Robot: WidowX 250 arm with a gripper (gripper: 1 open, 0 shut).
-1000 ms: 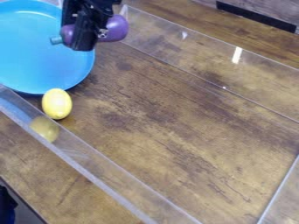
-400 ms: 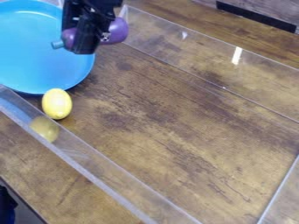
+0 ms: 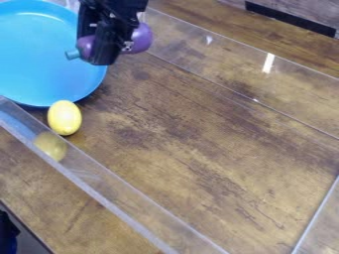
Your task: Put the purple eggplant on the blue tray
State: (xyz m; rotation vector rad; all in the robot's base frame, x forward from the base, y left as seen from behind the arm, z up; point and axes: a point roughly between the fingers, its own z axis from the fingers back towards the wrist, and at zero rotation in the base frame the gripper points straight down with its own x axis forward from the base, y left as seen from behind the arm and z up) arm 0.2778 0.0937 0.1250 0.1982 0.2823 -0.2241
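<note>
The end effector (image 3: 102,47) pinches the purple eggplant (image 3: 137,40) around its middle, leaving both ends sticking out, and holds it at the near-right rim of the blue tray (image 3: 38,48), presumably to set it inside.

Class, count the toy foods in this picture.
2: the purple eggplant, gripped by the gripper near the blue tray's right edge, and the yellow lemon below the tray. The arm may hide others.
</note>
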